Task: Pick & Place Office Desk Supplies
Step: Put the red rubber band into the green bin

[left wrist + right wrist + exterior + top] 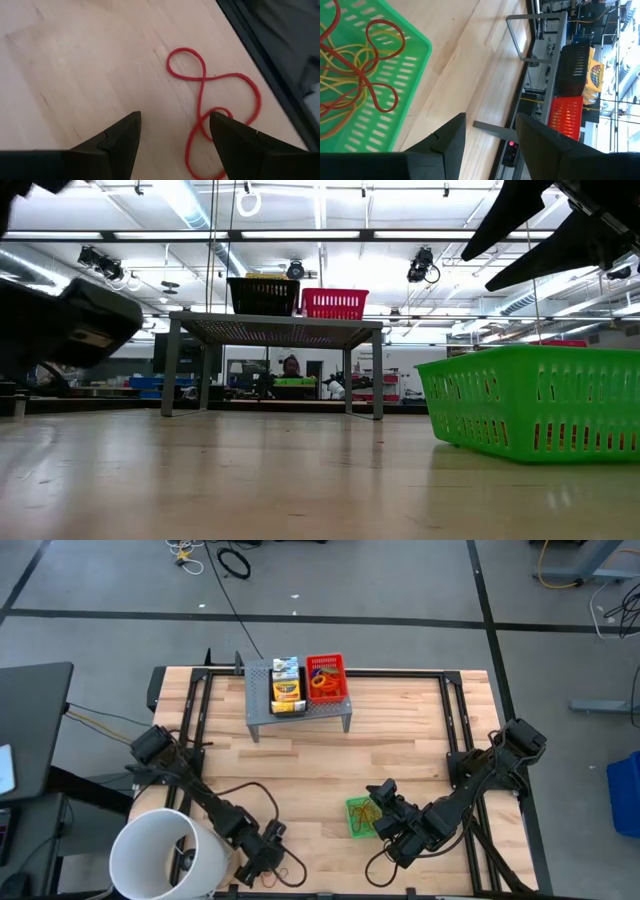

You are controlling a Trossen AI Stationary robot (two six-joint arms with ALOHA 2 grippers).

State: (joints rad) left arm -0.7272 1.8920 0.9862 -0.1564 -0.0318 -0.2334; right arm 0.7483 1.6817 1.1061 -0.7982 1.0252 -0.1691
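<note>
Left gripper [172,137] hangs released over the table's [400,740] near edge beside the white bucket [160,855], its parted fingers above a red rubber band [210,100] lying loose on the wood. Right gripper [490,137] stands released, empty, beside the green tray [360,816] holding tangled bands. Red tray [326,678] and crayon box [286,690] sit on the grey riser [300,715].

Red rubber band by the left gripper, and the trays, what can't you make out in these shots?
- Red rubber band: left wrist view, lower loop hidden by a finger and the edge.
- Green tray: low view, wall hides contents.
- Black tray: low view, contents hidden.
</note>
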